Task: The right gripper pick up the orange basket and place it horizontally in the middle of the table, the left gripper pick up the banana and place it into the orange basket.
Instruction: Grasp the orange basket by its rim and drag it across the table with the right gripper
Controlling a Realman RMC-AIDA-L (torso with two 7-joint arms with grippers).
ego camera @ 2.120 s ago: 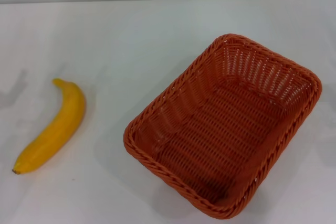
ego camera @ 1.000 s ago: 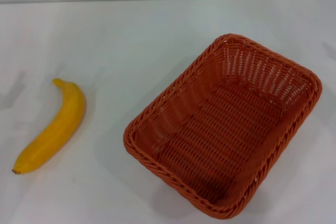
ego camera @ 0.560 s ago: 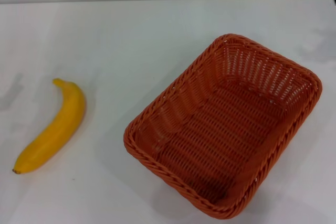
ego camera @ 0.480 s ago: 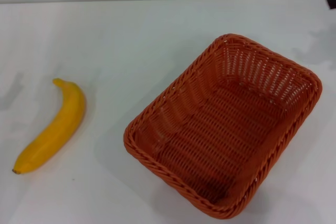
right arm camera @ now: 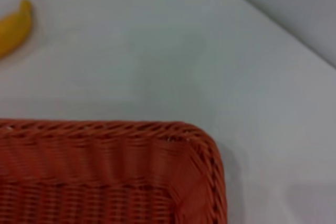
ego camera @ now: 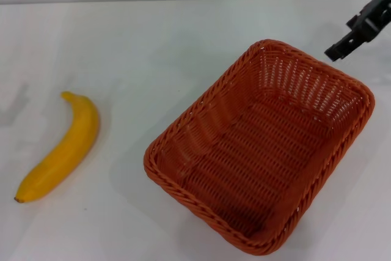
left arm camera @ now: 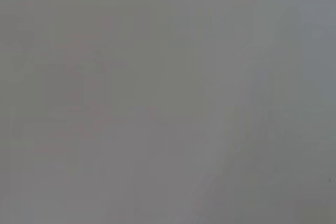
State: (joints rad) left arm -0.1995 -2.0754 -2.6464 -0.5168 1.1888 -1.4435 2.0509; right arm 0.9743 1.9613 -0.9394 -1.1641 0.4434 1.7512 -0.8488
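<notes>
the orange basket (ego camera: 259, 148) sits on the right half of the table (ego camera: 159, 47), turned at an angle: its long axis runs from the near-left corner up toward the far-right corner, so none of its sides lies square to the table's far edge. it stands upright on its base, open side up, with nothing inside it.

the banana (ego camera: 60, 148) lies flat on the left side of the table, well apart from the basket. its long axis also runs diagonally, with the stem end toward the far side and the dark tip toward the near-left; the curve bows out toward the basket.

the right gripper (ego camera: 342, 47) shows at the upper right of the head view as a dark claw, above the table just beyond the basket's far-right rim and apart from it. it holds nothing; how far its fingers are spread cannot be told from this view.

the right wrist view adds what the head view lacks: a close look at one rounded corner of the basket (right arm camera: 115, 177) and its braided rim, bare table (right arm camera: 173, 56) beyond it, and one end of the banana (right arm camera: 13, 27) far off at the edge. the left wrist view shows only a flat grey field. the left gripper appears in no view.

bare white surface lies between banana and basket and along the far side.
</notes>
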